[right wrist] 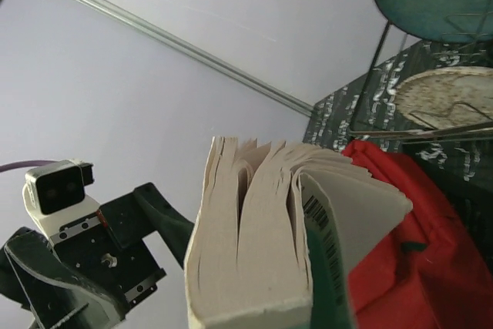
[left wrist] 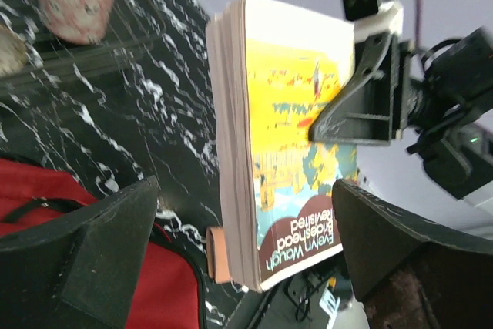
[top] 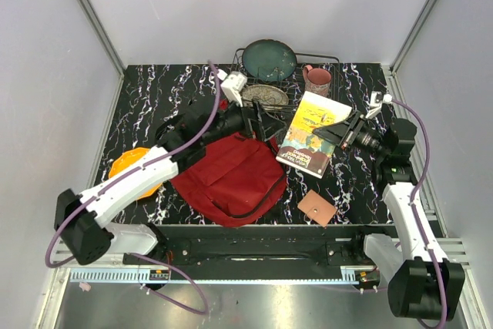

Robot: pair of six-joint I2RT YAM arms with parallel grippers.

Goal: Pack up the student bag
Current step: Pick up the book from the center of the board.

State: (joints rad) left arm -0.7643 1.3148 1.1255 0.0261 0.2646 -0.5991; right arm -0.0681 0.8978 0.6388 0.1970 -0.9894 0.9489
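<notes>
The student bag (top: 229, 179) is a red fabric backpack lying slumped on the table in front of the arms, also in the left wrist view (left wrist: 85, 275) and the right wrist view (right wrist: 408, 260). A paperback book (top: 313, 132) with a yellow and blue cover hangs tilted above the table, right of the bag. My right gripper (top: 337, 133) is shut on its right edge; one finger (left wrist: 358, 105) lies across the cover. My left gripper (left wrist: 246, 256) stands open just left of the book's (left wrist: 285, 136) left edge, its fingers (left wrist: 100, 244) apart from it. The fanned pages (right wrist: 269, 244) hide the right jaws.
A wire dish rack (top: 286, 75) at the back holds a teal plate (top: 269, 59) and a speckled beige plate (top: 264, 95). A pink mug (top: 316, 78) stands in the rack, at its right end. An orange plate (top: 127, 169) lies left under the left arm. A brown leather square (top: 316, 207) lies at front right.
</notes>
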